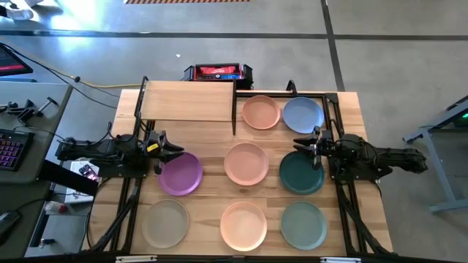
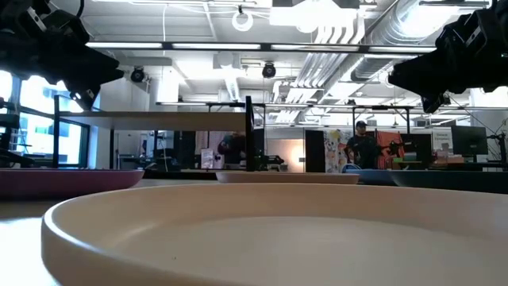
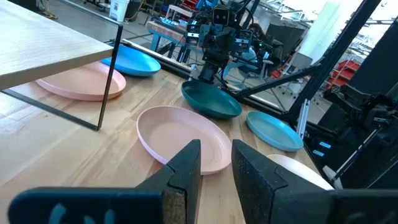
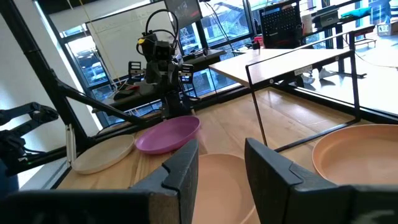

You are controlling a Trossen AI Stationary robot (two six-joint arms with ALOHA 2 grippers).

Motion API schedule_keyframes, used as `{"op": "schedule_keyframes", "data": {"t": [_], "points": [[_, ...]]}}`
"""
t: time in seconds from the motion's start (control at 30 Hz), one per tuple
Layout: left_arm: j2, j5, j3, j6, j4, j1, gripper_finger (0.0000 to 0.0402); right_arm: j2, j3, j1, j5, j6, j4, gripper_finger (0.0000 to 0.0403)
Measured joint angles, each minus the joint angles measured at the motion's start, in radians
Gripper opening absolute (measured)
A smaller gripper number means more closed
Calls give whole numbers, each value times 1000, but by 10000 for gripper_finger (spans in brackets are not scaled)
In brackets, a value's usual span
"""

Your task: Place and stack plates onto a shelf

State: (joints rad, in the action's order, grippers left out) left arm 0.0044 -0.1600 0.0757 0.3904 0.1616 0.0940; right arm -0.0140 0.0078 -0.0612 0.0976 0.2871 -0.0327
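Observation:
Several round plates lie flat on the slatted tabletop: purple point(image 1: 180, 173), pale pink point(image 1: 246, 164), dark teal point(image 1: 300, 172), peach point(image 1: 261, 112), light blue point(image 1: 303, 115), beige point(image 1: 166, 223), a second peach one point(image 1: 243, 226) and sage point(image 1: 303, 225). The light-wood shelf point(image 1: 189, 101) stands on its thin black frame at the far left, its top bare. My left gripper point(image 1: 170, 151) point(image 3: 216, 149) hovers open above the purple plate's far left rim. My right gripper point(image 1: 311, 144) point(image 4: 221, 149) hovers open above the dark teal plate's far rim. The low view shows both grippers well above the plates.
A red and black box point(image 1: 218, 72) sits beyond the table's far edge. Black frame rails point(image 1: 342, 191) run along both table sides. The peach plate point(image 3: 78, 81) lies just right of the shelf's end. A person point(image 2: 363, 143) stands far off in the room.

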Motion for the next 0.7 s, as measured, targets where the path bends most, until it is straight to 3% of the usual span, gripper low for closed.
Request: {"op": "schedule_keyframes", "data": {"t": [0.7], "points": [[0,-14,0,0,-2,0,78,0,0,0,0,0,0,115]]}}
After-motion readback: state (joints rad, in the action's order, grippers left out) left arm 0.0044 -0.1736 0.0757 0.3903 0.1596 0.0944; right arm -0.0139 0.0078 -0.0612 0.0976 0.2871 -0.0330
